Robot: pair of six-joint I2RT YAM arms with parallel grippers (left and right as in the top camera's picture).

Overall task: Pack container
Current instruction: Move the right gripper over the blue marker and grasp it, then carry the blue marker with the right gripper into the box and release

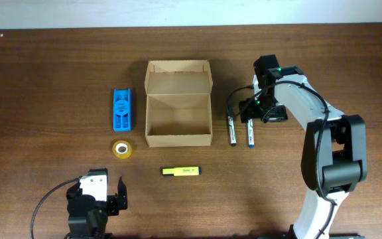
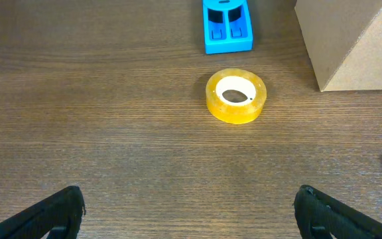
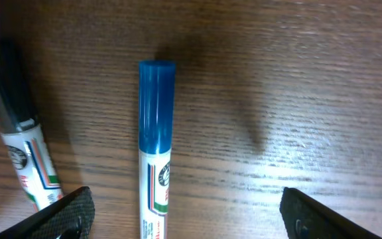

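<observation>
Overhead, we're seeing the container sitting open mid-counter. Left wrist: our left fingers are hanging spread and empty, short of the tape roll. Right wrist: our right fingers are hovering spread and empty over the blue-capped marker.

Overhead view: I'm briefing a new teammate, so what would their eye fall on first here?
The open, empty cardboard box sits mid-table, its flap lid folded back on the far side. To its right, the right gripper hovers open above two markers lying side by side. Left of the box lie a blue plastic item and a yellow tape roll, with a yellow highlighter in front.
</observation>
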